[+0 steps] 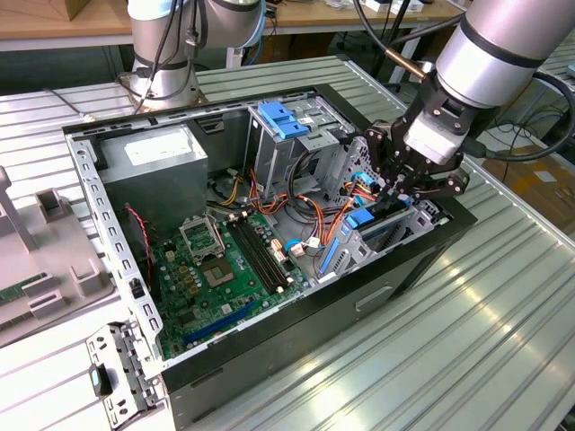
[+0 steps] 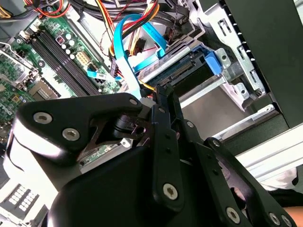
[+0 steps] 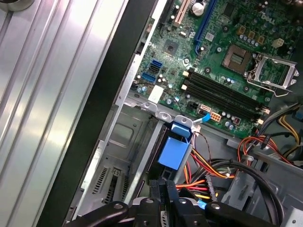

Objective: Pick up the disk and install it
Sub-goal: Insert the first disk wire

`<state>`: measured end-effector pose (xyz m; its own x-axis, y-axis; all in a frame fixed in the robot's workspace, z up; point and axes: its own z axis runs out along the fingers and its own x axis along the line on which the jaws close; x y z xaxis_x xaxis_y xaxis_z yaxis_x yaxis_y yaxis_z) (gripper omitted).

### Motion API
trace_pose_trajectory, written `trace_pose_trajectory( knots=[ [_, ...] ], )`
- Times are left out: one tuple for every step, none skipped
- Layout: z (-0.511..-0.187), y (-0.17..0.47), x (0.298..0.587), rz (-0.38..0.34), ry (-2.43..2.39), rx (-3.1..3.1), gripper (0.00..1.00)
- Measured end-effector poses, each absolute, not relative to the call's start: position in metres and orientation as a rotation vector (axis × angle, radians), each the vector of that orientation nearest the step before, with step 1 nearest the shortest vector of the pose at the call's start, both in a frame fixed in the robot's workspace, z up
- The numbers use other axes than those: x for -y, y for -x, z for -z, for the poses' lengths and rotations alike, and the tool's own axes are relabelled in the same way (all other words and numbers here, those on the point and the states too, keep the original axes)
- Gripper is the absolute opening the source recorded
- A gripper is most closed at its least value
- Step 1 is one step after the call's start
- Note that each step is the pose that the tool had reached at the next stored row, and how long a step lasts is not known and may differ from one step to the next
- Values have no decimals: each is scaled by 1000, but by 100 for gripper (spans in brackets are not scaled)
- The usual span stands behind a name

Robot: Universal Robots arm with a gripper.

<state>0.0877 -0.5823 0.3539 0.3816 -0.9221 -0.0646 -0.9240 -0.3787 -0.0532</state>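
The disk (image 2: 182,71) is seen seated in the computer case's (image 1: 377,296) drive bay, beneath the clenched claw (image 1: 400,190). Being rigid, heavy and fragile, it is best held by its blue side rails.

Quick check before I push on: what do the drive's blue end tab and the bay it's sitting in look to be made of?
The blue tab looks like moulded plastic: uniform light blue, soft matte sheen, rounded edges. The drive bay looks like bare sheet metal, probably steel: dull grey, stamped and folded, with punched slots.
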Motion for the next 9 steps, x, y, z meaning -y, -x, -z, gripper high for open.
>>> trace_pose_trajectory(
  knots=[
    [-354,-88,582,-37,2540,-1708,17],
    [-354,-88,582,-36,2536,-1714,17],
    [-353,-88,582,-36,2533,-1718,17],
    [-353,-88,582,-36,2530,-1724,17],
    [-353,-88,582,-36,2527,-1727,17],
    [-353,-88,582,-35,2524,-1731,17],
    [-353,-88,582,-35,2521,-1735,17],
    [-353,-88,582,-35,2517,-1742,17],
    [-352,-88,582,-35,2513,-1748,17]
  ],
)
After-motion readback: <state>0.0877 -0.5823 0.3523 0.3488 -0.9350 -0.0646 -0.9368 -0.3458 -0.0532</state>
